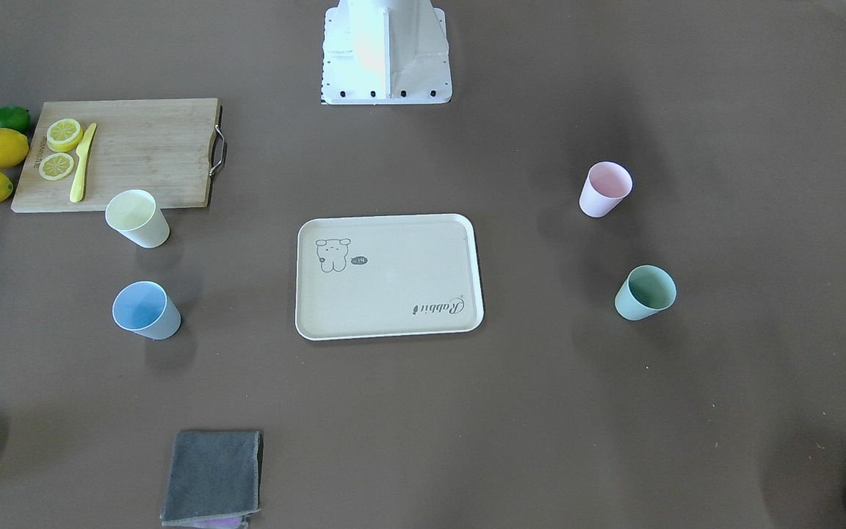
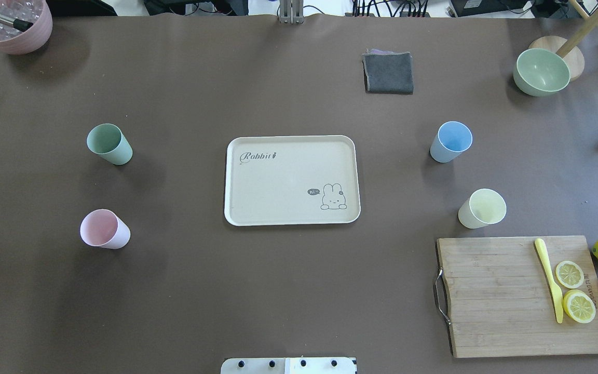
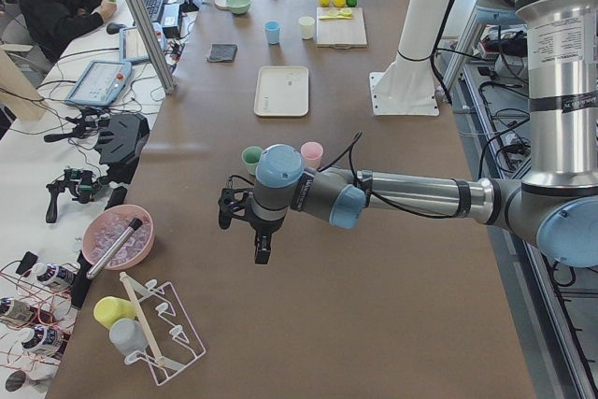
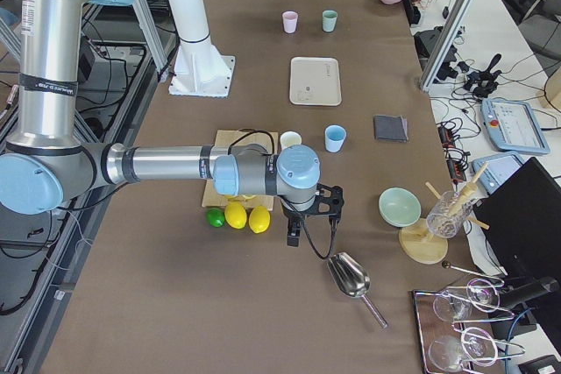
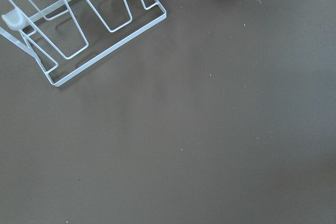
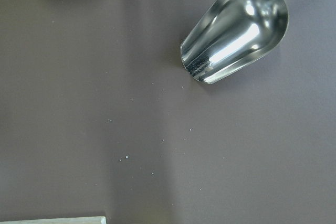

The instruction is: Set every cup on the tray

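Cups: you have four upright on the table (image 2: 299,291) and more on the rack, none on the single tray (image 2: 278,176). Nearest the robot stand the pink cup (image 2: 103,229) and the yellow cup (image 2: 481,209); farther, the mint cup (image 2: 109,144) and the blue cup (image 2: 450,141). Only the side views show the left tool (image 3: 245,231) and right tool (image 4: 314,221); apart or together, I cannot tell.

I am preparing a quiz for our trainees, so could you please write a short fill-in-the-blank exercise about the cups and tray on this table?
The number of cups on the tray is ___.
The cup nearest the cutting board is the ___ one.
In the overhead view, the pink cup and the ___ cup stand left of the tray.
Missing words: zero; yellow; green.
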